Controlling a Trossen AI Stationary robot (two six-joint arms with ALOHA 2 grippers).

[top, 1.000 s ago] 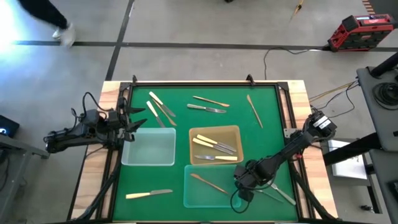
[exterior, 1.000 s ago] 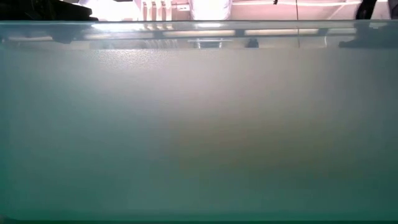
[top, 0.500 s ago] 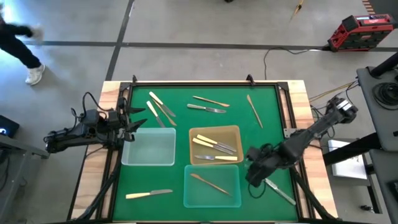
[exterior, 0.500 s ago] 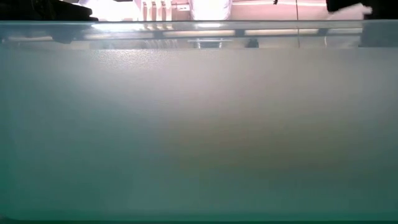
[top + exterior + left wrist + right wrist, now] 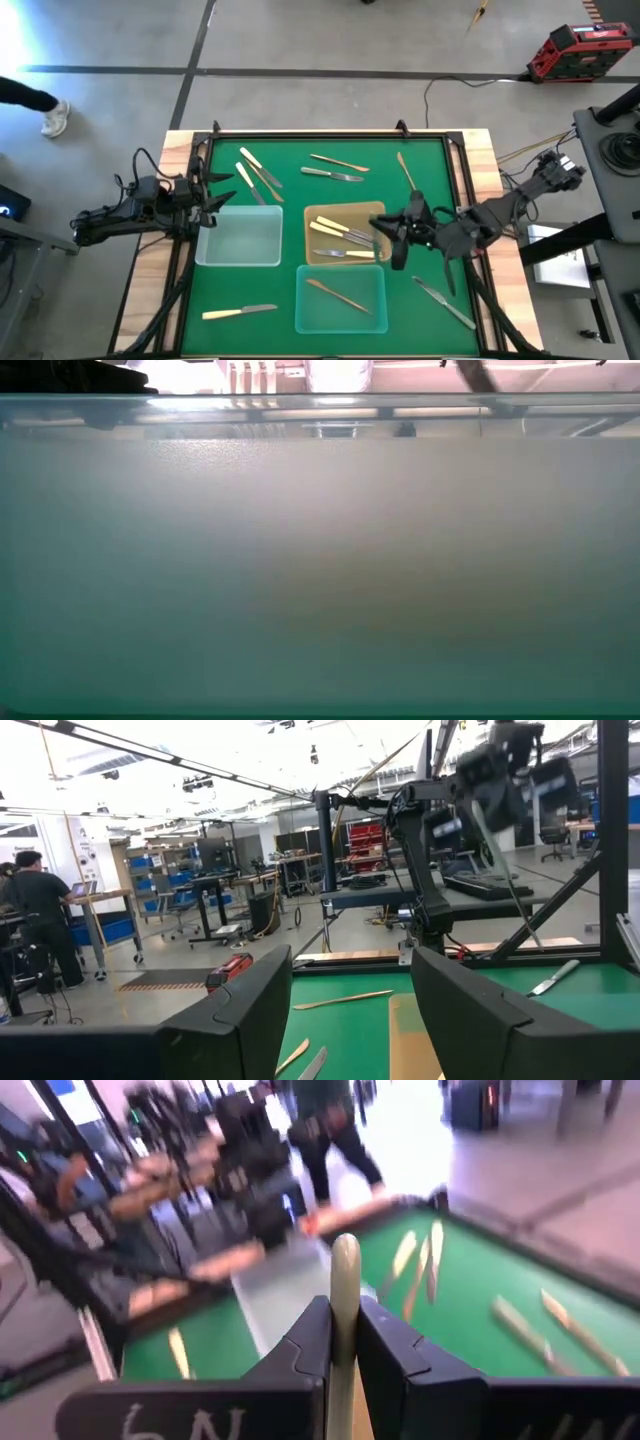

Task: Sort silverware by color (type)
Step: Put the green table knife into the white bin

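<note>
- Counter point(image 5: 430, 170): matt green mat, pale wood border.
- Trays point(image 5: 238, 238): translucent frosted plastic.
- Silverware point(image 5: 335, 176): shiny silver metal; gold pieces; cream matt handles.
- Right end effector point(image 5: 343, 1342): matt dark plastic, clamping a cream handle.

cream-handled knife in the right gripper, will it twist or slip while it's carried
Probably stiff: the cream-handled knife shows straight between the right gripper fingers. It could pivot, since only a narrow stretch is pinched. The smooth handle looks somewhat slippery.
</note>
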